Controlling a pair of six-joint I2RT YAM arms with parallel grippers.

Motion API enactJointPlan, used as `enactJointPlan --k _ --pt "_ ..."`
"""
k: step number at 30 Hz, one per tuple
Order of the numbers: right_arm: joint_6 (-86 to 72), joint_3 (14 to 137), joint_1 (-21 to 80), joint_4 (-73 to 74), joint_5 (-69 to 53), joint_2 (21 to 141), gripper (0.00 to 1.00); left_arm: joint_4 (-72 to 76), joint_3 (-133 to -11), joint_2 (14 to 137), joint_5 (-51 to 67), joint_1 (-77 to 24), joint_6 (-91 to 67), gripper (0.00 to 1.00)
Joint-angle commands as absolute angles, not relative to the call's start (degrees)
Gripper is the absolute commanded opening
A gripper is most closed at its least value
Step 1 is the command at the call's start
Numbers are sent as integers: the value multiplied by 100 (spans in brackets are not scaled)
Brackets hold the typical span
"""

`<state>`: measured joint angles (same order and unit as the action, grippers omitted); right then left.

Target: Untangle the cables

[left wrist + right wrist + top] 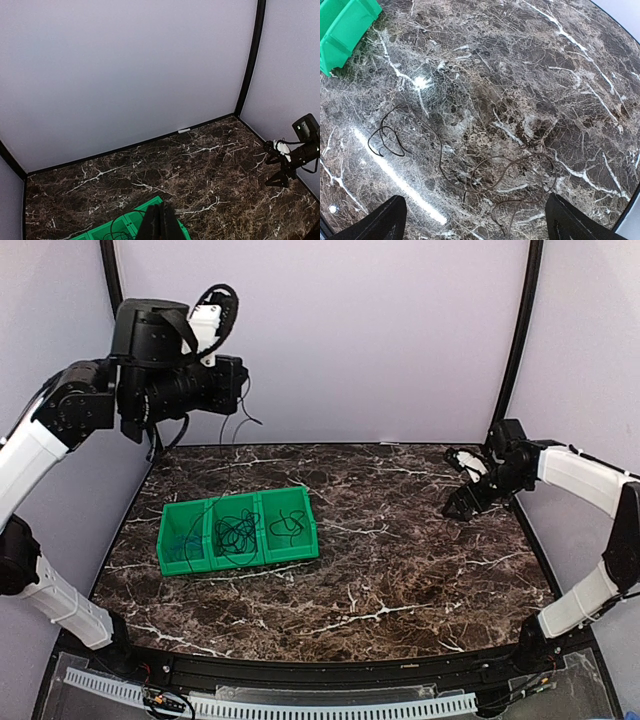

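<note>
My left gripper [243, 390] is raised high at the back left, above the green bin [240, 560]. In the left wrist view its fingers [161, 220] are pressed together. A thin black cable [230, 455] hangs from them down into the bin, where black loops [238, 528] fill the middle and right compartments. A faint bluish cord [183, 540] lies in the left compartment. My right gripper [462, 502] hovers low over the right side of the table, open [475, 222]. Under it a thin dark cable [512, 177] lies loose in loops on the marble, with a small black loop [385, 141] at its left end.
The bin's corner [340, 30] shows at the upper left of the right wrist view. Black frame posts [520, 340] and pale walls enclose the dark marble table [400, 580]. The right arm [295, 155] is seen at the far right of the left wrist view.
</note>
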<state>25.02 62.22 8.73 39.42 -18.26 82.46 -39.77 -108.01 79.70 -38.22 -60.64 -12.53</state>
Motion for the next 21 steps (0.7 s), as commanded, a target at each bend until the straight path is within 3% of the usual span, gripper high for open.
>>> enactJointPlan --k 1,8,21 --pt "2597 6001 879 3672 -2267 7904 99 -3596 -10803 8106 -3482 -6051 -1308 0" --pt "2734 5129 992 2789 -3482 7594 99 -3370 -11403 8097 -3688 -6053 -913 0" --pt "2805 5056 1371 2823 -3405 7841 99 -2971 -11575 8132 -3741 -6056 -510 0"
